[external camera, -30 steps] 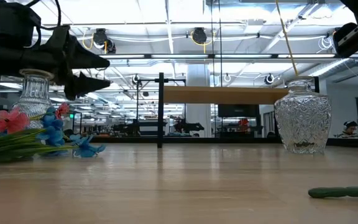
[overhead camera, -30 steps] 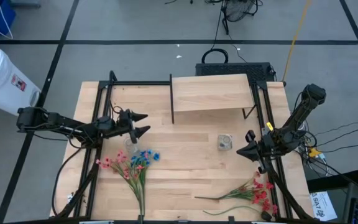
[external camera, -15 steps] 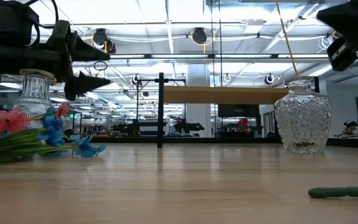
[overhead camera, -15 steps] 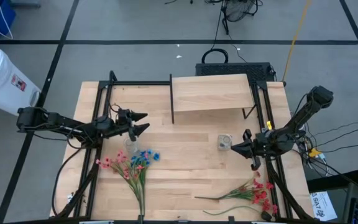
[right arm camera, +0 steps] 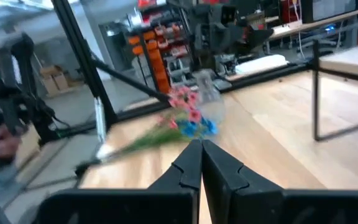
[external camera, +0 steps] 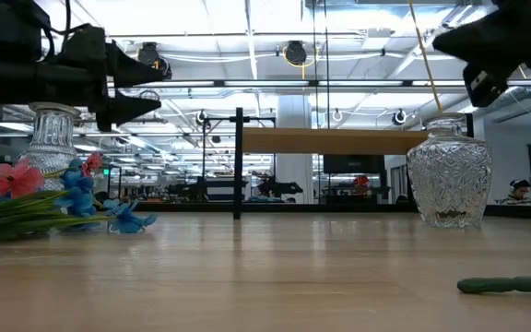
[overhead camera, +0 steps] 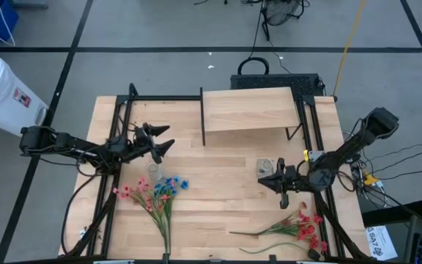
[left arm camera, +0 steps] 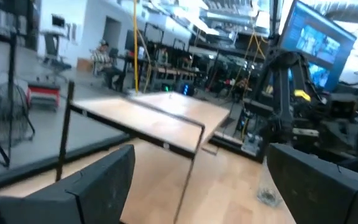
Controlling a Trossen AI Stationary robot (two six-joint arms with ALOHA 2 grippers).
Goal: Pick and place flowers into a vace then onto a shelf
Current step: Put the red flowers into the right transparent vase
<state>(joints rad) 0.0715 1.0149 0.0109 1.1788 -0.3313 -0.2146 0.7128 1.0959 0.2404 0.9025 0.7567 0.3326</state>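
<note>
Pink and blue flowers [overhead camera: 157,192] lie near the table's left front, blossoms beside a small clear vase [overhead camera: 152,171]. Red flowers [overhead camera: 301,226] lie at the right front. A cut-glass vase [overhead camera: 266,167] stands upright right of centre. The shelf [overhead camera: 249,110] stands at the far edge on black legs. My left gripper [overhead camera: 168,138] hovers open, just beyond the small vase [external camera: 52,138] and above its height. My right gripper [overhead camera: 262,180] is shut, raised in the air beside the cut-glass vase [external camera: 448,171], pointing toward the table's left. In the right wrist view the shut fingers [right arm camera: 201,163] face the pink and blue flowers [right arm camera: 182,121].
Black frame rails [overhead camera: 116,147] run along both table sides. A white container [overhead camera: 2,92] stands on the floor off the left. Bare tabletop [overhead camera: 211,183] lies between the two vases. In the left wrist view the shelf [left arm camera: 157,118] and my right arm [left arm camera: 294,93] show ahead.
My right gripper has travelled toward the table's left, from the right rail to just beside the cut-glass vase, staying high. My left gripper has risen a little and shifted slightly toward the far edge. Flowers and vases have not moved.
</note>
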